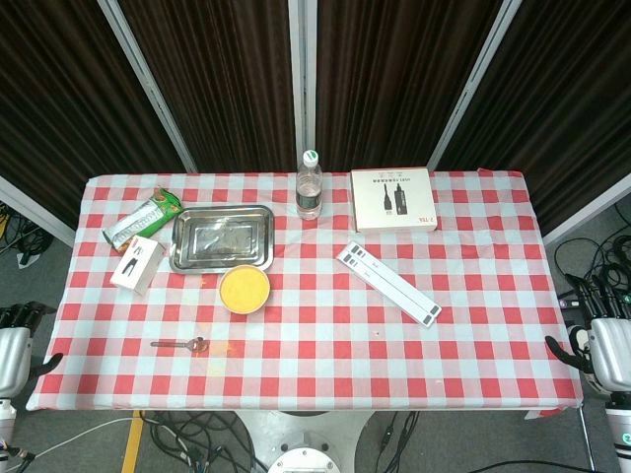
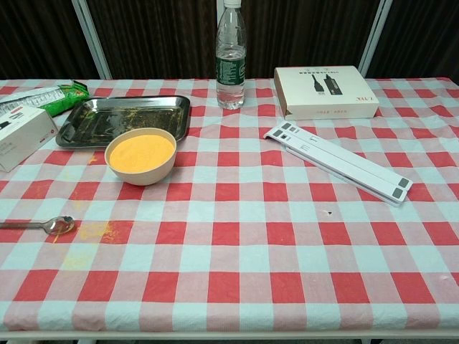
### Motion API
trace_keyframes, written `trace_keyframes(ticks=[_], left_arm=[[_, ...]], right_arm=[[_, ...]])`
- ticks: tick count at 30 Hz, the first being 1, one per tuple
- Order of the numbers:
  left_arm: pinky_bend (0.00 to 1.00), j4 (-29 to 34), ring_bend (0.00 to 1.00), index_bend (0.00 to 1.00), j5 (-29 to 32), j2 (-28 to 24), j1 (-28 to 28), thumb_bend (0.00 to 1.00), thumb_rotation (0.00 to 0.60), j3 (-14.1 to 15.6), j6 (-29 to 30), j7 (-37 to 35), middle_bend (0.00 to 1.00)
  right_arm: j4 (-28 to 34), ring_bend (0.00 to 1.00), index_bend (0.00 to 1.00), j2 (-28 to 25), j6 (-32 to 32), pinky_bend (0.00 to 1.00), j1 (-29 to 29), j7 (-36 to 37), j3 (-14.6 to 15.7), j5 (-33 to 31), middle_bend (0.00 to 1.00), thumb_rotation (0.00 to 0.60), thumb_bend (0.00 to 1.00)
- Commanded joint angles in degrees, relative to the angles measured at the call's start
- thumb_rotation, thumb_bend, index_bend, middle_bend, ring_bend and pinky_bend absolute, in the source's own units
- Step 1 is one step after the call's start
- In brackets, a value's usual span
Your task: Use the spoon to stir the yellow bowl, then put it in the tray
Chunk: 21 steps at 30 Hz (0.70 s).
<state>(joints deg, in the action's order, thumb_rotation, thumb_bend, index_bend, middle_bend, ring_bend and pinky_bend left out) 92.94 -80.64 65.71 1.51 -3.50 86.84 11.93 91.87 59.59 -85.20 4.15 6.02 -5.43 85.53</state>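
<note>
1. Spoon (image 1: 178, 344) lies flat on the checked tablecloth (image 1: 473, 325) at lower left of the head view, handle toward the left edge, bowl end toward centre; nothing holds it
2. Yellow bowl (image 1: 245, 289) stands just up and right of the spoon, full of yellow-orange powder; steel tray (image 1: 223, 237) sits directly behind it, nearly touching the bowl's rim
3. Left hand (image 1: 14, 347) hangs off the table's left edge, holding nothing; fingers partly cropped, so whether spread or curled I cannot tell. Right hand (image 1: 603, 340) is off the right edge, also holding nothing, finger posture unclear. Neither appears in the chest view
4. Step in hand, by my reading: the pick-up. Left hand is nearer; best to come in over the handle and pinch it low against the cloth, since a flat spoon gives little to grip
5. Yellow dust is scattered on the cloth beside the spoon's bowl end; stir gently, the bowl is full
6. Around: small white carton (image 1: 137, 265) and green snack packet (image 1: 144, 219) at upper left, close to the left arm's path; water bottle (image 1: 310, 184), white product box (image 1: 393, 199) and long white strip (image 1: 387, 283) lie right of centre, well apart
</note>
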Motion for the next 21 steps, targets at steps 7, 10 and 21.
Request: trace_keyframes(ticks=[7, 10, 21], left_arm=[[0.23, -0.13, 0.26, 0.38, 0.11, 0.33, 0.36, 0.16, 0.600, -0.09, -0.31, 0.46, 0.38], [0.23, -0.05, 0.26, 0.38, 0.18, 0.31, 0.52, 0.16, 0.600, -0.18, -0.42, 0.62, 0.38], [0.27, -1.11, 0.28, 0.40, -0.85, 1.16, 5.73, 0.16, 0.600, -2.07, -5.59, 0.24, 0.41]], right_arm=[[0.03, 0.00, 0.08, 0.01, 0.69, 0.10, 0.19, -0.20, -0.07, -0.88, 0.12, 0.600, 0.13], [-0.07, 0.00, 0.08, -0.04, 0.66, 0.10, 0.19, -0.04, -0.13, -1.01, 0.12, 0.600, 0.13], [-0.66, 0.00, 0.08, -0.22, 1.70, 0.10, 1.31, -0.19, -0.94, -1.64, 0.12, 0.600, 0.13]])
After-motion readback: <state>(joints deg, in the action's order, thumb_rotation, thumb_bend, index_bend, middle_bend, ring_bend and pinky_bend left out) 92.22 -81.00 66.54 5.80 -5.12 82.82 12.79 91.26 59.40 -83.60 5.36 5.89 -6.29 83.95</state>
